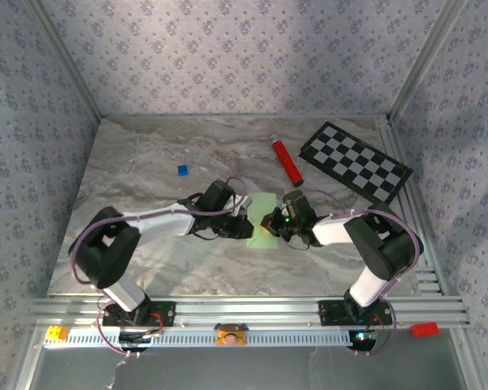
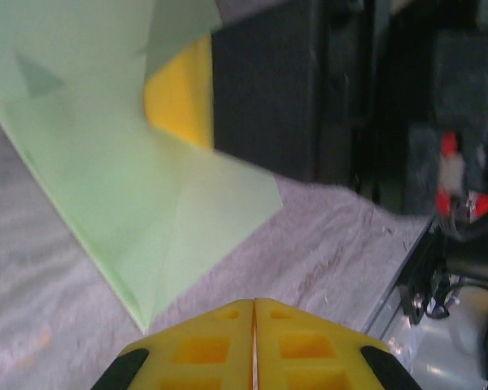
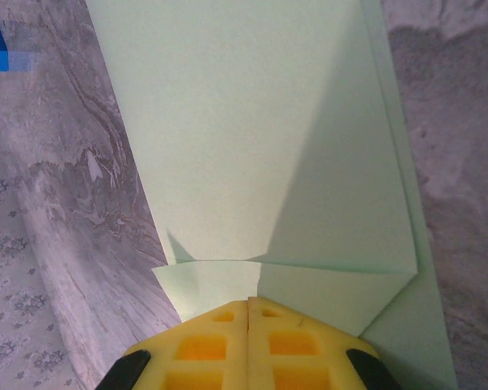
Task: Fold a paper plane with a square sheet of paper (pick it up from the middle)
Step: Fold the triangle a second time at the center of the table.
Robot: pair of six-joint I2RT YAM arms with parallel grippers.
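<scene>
- Item: green paper sheet [image 1: 263, 219], partly folded, with creases and an overlapping flap. It lies mid-table [image 1: 146, 154] between the two grippers, well apart from the red tube [image 1: 286, 160] and the checkerboard [image 1: 355, 162].
- Right gripper [image 3: 248, 304]: fingers fully together. The sheet's folded edge runs in under their tips, so it appears pinched there.
- Left gripper [image 2: 254, 304]: fingers shut with nothing seen between them. The sheet's lower corner lies just beside the tips.
- Pose: both arms reach inward, forearms low, wrists facing each other across the sheet.
- Step in hand, judged: setting a crease. The right gripper should hold firm. The closed left tips should press along the fold line and slide outward, not push the sheet sideways or lift its loose flap.
</scene>
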